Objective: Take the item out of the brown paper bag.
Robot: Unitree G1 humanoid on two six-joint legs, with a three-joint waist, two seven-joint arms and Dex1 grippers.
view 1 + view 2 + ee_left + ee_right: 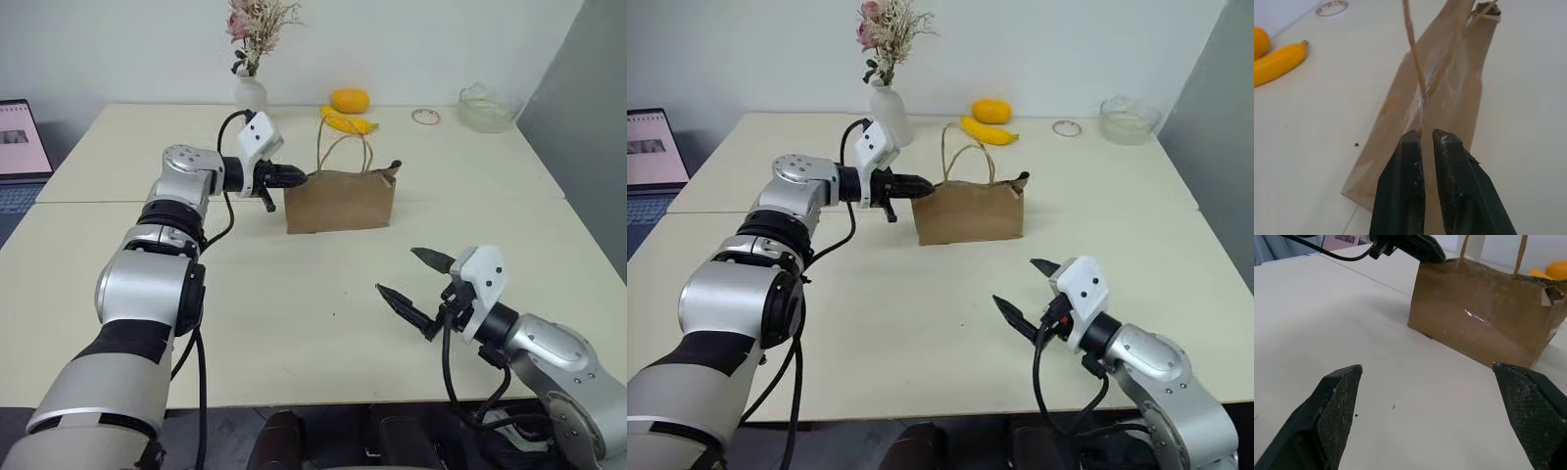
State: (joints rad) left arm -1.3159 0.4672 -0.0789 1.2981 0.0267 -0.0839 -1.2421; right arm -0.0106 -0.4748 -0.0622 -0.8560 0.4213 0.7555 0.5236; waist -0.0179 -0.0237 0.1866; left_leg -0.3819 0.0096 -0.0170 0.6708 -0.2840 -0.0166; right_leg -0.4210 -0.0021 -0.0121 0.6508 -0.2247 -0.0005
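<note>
A: Where is the brown paper bag (340,199) set relative to the jaws?

B: At twelve o'clock of the right gripper (419,283) — well apart, jaws spread wide and empty. The left gripper (294,176) is pinched shut on the bag's left top edge.

A: And the sauce bottle?

B: Judged to be inside; it cannot be seen. The bag's long axis is laid nine-to-three — the left arm is nearer.

A pale cream table (294,323) carries the brown paper bag (340,200), which stands upright just ahead of the left gripper (299,177), its top edge between the fingertips. Beyond the bag, farther from that gripper, lie a banana (349,122), an orange fruit (350,100), a white vase (250,94), a glass bowl (487,109) and a small ring (425,117). The right gripper (415,279) hovers over bare tabletop, well short of the bag.
</note>
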